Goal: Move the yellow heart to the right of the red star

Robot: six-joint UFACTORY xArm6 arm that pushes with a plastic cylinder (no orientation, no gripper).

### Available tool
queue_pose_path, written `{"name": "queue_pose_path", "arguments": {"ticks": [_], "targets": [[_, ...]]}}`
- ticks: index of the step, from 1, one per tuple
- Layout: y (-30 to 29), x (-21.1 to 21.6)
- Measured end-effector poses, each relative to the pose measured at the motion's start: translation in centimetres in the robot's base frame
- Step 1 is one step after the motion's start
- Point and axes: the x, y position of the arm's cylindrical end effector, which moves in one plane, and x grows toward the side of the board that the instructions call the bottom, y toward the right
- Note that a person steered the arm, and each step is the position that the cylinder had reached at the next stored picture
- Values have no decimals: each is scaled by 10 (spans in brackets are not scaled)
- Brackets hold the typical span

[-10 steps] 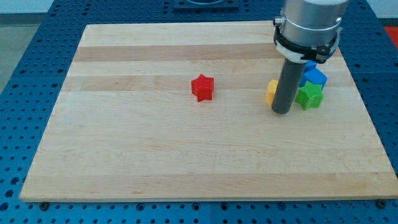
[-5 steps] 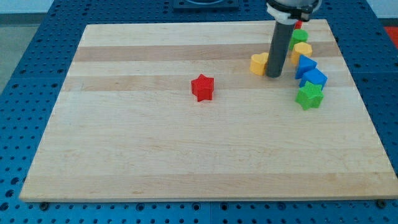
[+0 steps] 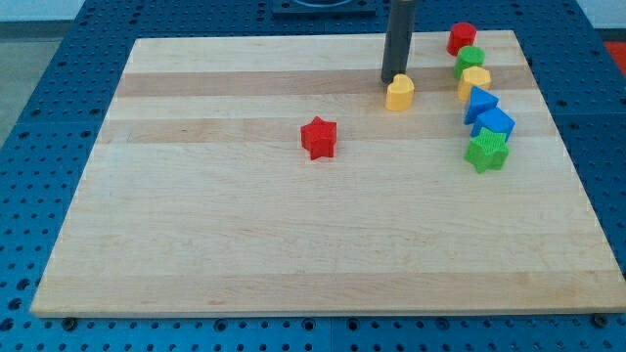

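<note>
The red star [image 3: 319, 138] sits near the middle of the wooden board [image 3: 245, 244]. A yellow block [image 3: 399, 93], which looks like the yellow heart, lies up and to the right of the star. My tip [image 3: 393, 81] stands just behind this yellow block, at its upper left edge, touching or nearly touching it. The dark rod rises from there out of the view's top.
A column of blocks runs down the board's right side: a red block [image 3: 462, 38], a green block [image 3: 470, 60], a second yellow block [image 3: 475, 82], two blue blocks [image 3: 479, 102] [image 3: 495, 122] and a green star [image 3: 487, 151].
My tip has moved up and left, from the yellow block's right side to behind it. The yellow block went up toward the view's top, then held near its place.
</note>
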Motion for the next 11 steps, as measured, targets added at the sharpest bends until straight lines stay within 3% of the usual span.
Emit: {"name": "queue_pose_path", "arguments": {"ticks": [4, 8, 9, 11], "targets": [[36, 7], [-43, 90], [-47, 80], [-42, -1]]}}
